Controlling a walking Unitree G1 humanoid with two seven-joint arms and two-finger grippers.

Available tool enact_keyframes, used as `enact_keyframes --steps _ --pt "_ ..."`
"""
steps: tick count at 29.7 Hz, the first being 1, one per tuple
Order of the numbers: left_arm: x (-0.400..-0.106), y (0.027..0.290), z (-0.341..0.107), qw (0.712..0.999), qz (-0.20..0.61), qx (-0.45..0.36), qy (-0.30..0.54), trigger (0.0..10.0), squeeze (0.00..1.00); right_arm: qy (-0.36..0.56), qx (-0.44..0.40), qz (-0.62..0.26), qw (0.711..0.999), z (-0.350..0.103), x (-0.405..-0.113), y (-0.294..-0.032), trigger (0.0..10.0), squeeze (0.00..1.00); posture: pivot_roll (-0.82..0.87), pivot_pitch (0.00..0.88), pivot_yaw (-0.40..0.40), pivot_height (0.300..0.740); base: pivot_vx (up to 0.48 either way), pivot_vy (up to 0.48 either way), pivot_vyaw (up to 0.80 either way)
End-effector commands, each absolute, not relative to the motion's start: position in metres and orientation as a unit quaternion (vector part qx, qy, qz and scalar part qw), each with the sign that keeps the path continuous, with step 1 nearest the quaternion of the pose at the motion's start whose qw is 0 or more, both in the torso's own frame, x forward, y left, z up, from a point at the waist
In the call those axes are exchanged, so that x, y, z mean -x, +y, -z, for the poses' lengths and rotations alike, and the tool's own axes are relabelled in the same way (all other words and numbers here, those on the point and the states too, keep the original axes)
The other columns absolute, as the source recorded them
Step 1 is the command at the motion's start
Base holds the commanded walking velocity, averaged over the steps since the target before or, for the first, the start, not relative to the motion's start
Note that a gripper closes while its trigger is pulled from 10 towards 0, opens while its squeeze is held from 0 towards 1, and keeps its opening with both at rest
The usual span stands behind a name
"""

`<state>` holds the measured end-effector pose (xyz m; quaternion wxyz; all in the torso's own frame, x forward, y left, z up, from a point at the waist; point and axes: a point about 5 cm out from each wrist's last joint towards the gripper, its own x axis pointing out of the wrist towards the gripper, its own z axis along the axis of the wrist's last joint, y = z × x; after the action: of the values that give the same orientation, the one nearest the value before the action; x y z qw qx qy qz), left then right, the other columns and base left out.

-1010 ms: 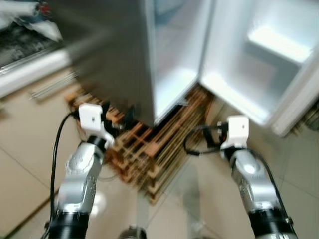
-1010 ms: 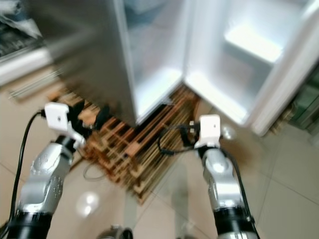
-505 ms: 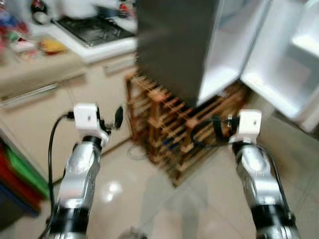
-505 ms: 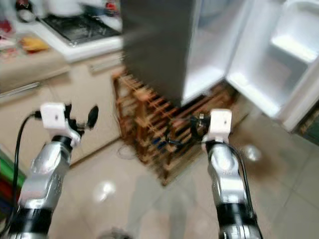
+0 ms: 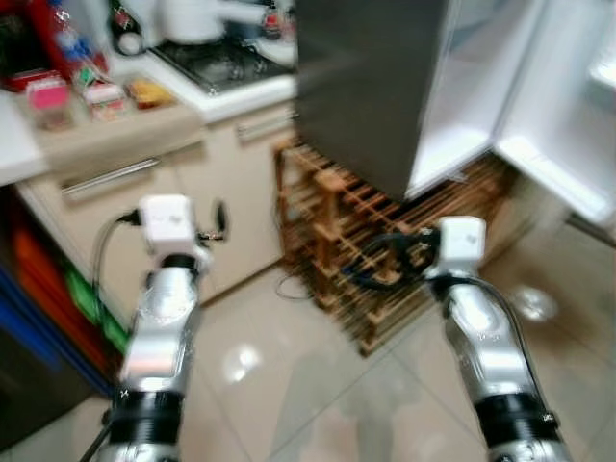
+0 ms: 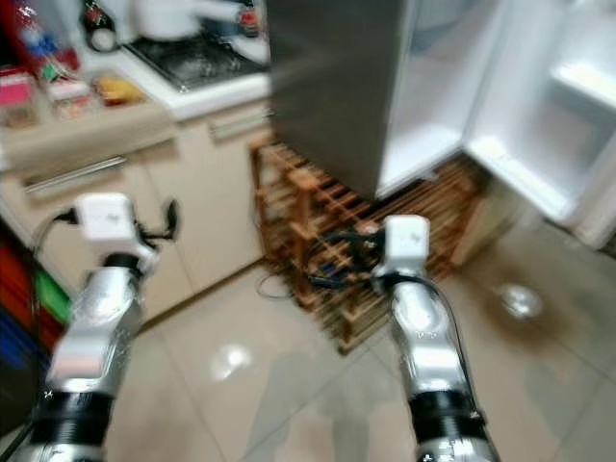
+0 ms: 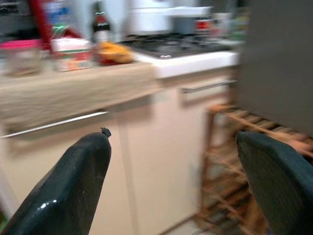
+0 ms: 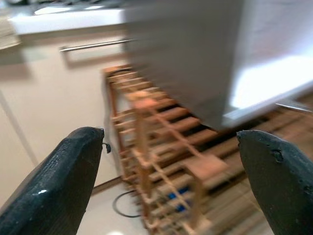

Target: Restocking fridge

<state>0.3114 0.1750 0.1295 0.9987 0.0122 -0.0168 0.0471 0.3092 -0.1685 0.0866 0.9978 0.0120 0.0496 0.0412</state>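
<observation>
While its 2 empty grippers, left gripper [image 7: 171,181] and right gripper [image 8: 171,181], hold their fingers wide, the robot faces the bench [image 5: 115,135] beside the open fridge [image 5: 500,87]; judged step: fetching stock, next reaching the blurred packets [image 5: 82,91].

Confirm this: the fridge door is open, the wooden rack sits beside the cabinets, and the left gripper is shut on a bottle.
Wrong about the left gripper: the left wrist view shows its fingers spread wide with nothing between them. The bottle stands on the counter. The fridge door is open, and the wooden rack sits beside the cabinets.
</observation>
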Motion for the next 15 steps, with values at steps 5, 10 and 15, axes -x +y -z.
enact_keyframes --steps 5,10,15 --pt "-0.3105 0.1891 -0.1266 0.996 -0.082 -0.017 -0.008 10.0 0.00 0.032 -0.016 -0.074 0.997 -0.0955 -0.3173 -0.1519 10.0 0.00 -0.01 0.000 0.014 0.740 0.469 0.000 0.65" --pt "-0.3089 0.1946 -0.1277 0.992 -0.111 -0.051 -0.015 10.0 0.00 0.034 -0.013 -0.079 0.996 -0.0950 -0.3187 -0.1515 10.0 0.00 0.00 0.000 0.009 0.740 0.192 0.000 0.65" --pt "-0.3130 0.1954 -0.1321 0.993 -0.106 -0.039 -0.028 10.0 0.18 0.034 -0.014 -0.084 0.996 -0.0949 -0.3213 -0.1486 10.0 0.00 0.01 0.000 0.003 0.740 0.000 0.000 0.64"
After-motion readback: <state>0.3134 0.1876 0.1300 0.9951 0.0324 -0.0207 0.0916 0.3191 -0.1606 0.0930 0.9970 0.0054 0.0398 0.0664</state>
